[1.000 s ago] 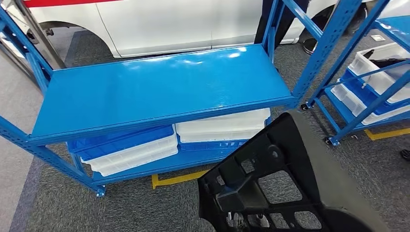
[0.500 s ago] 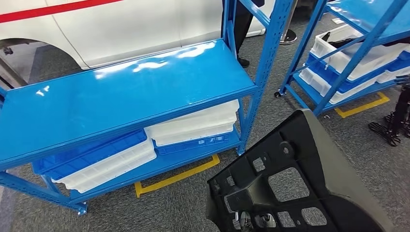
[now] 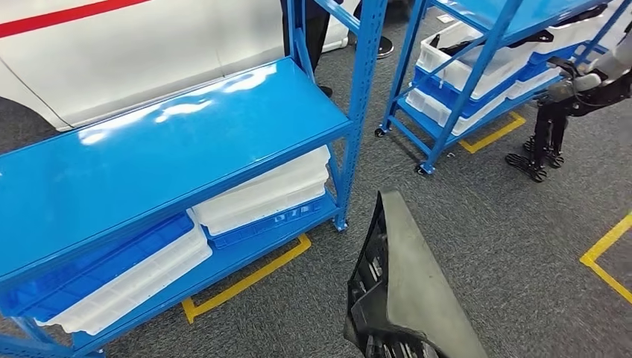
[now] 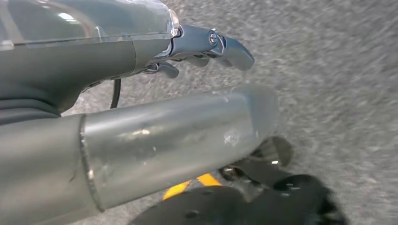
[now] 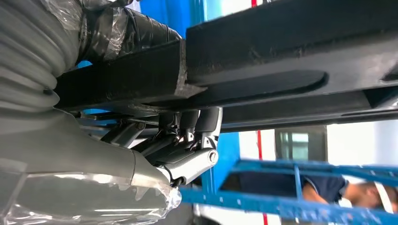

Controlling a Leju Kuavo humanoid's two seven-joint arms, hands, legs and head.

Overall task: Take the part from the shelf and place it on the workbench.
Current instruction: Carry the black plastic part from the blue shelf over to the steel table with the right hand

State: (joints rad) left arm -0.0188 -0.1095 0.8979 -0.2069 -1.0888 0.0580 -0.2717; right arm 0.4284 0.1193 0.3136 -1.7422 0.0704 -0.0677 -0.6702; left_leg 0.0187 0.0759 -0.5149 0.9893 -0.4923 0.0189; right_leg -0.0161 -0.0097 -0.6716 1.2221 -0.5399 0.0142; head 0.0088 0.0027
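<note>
Turned edge-on now, the black part (image 3: 406,298) hides its holding right robot hand (image 5: 187,140); left robot hand (image 4: 206,47) seemingly empty.

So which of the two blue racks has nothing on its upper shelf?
The near rack beside the white car; its top is bare. The far rack carries white bins on its lower shelf.

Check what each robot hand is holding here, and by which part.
The right robot hand grips the black part by a bar along its edge. The left robot hand holds nothing, with its fingers apart.

Blue racks (image 3: 223,149) stand on grey carpet (image 3: 507,239).
</note>
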